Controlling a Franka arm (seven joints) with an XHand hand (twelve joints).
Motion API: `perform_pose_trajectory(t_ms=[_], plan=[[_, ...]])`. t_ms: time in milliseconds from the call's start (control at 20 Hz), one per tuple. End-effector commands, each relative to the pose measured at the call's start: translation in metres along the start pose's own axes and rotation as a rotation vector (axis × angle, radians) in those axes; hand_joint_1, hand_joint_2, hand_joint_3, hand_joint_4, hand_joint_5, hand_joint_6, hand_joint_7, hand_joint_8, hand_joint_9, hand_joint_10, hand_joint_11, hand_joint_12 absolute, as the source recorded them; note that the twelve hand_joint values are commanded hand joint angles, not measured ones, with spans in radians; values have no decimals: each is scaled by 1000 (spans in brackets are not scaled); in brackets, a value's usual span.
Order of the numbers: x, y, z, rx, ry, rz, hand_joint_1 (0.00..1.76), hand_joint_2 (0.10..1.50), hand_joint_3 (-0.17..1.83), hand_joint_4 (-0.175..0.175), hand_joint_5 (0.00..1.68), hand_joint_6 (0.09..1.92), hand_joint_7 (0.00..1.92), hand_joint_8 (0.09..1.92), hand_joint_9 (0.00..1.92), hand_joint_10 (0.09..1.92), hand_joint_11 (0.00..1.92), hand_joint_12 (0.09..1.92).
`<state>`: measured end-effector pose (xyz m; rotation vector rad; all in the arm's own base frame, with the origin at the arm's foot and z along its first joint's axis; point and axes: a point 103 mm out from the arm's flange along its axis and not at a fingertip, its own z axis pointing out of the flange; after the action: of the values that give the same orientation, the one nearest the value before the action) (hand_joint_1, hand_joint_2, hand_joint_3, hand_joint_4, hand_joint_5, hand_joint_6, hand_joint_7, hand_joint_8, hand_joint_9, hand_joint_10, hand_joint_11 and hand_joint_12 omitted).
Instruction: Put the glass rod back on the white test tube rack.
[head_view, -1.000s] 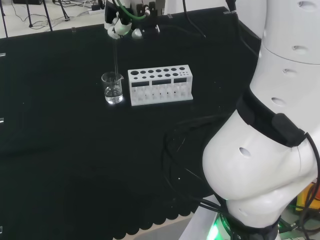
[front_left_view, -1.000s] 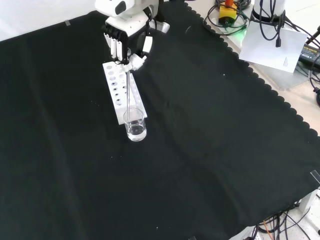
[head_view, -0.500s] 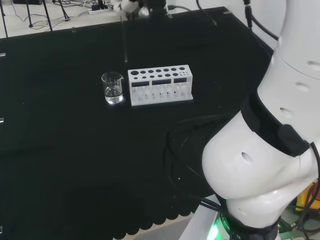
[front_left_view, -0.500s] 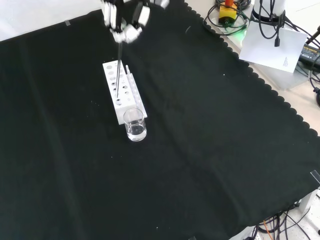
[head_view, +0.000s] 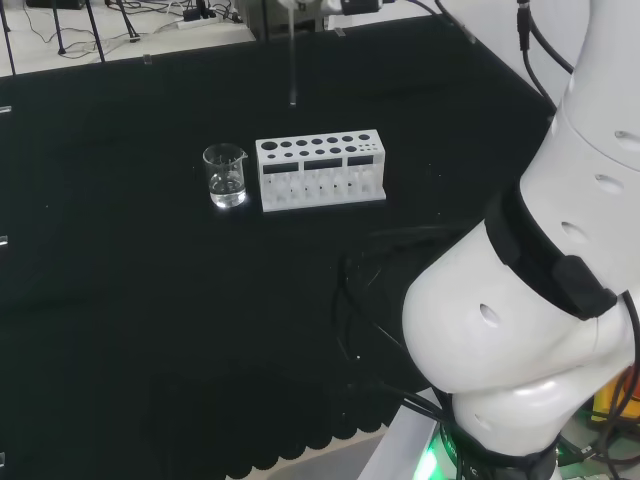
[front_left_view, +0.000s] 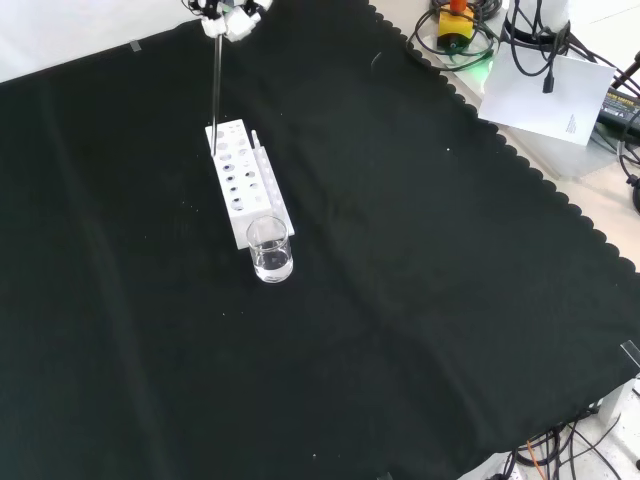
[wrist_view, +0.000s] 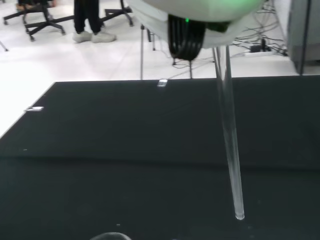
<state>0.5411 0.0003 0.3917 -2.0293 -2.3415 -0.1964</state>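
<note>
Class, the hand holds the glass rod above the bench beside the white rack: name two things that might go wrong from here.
1. The glass rod hangs by its top end from the hand; it may swing and miss a hole in the white rack.
2. Coming down off-centre, it might knock the beaker of clear liquid standing against the rack's end.

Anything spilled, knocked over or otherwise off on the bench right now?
Nothing stands out. The beaker stands upright with clear liquid inside, at the near end of the white rack in the front view, which sits square on the cloth. The glass rod hangs about upright from the hand, above and just beside the rack, towards its beaker end.
</note>
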Motion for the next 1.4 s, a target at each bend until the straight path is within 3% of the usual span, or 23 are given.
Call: perform_pose_trajectory(t_ms=[50,300,750,1400], plan=[[-30,-8,6,16,-10,57,1320,712,613,-175,1267,362,1207,1062,1609,853,1652,604],[-48,-17,7,21,-16,90,1320,711,615,-175,1267,363,1207,1062,1609,854,1652,605],[-48,-37,10,27,-20,103,1320,709,618,-175,1266,365,1208,1061,1610,855,1652,605],[-64,-37,26,51,-33,123,1320,708,621,-175,1266,368,1207,1064,1609,856,1652,606]])
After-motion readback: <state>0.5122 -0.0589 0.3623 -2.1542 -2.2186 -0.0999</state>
